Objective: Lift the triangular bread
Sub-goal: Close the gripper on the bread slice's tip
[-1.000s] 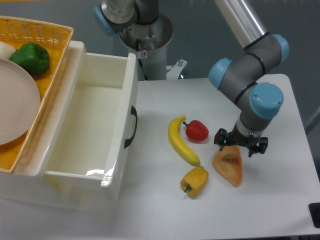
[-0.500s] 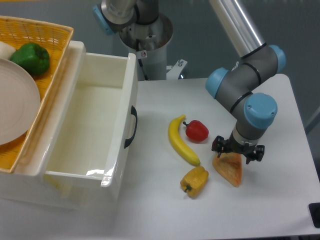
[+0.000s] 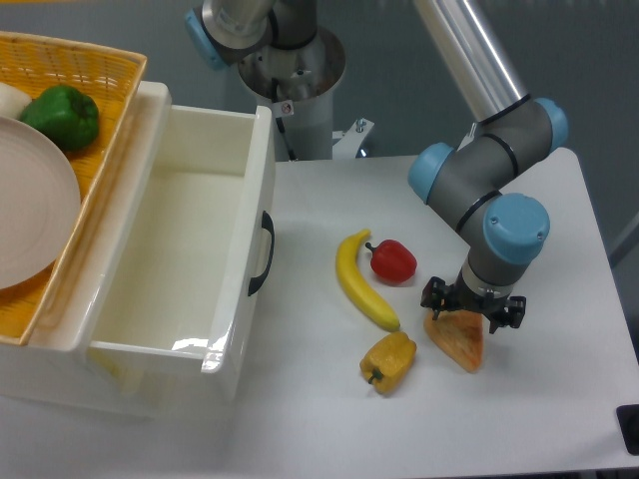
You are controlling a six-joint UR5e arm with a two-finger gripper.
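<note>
Bread: one; peppers: three.

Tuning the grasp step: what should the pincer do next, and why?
Probably close. The pincer sits low over the upper end of the flat orange-tan triangular bread wedge, a finger showing on either side, and the bread lies on the white table, not yet lifted.
</note>
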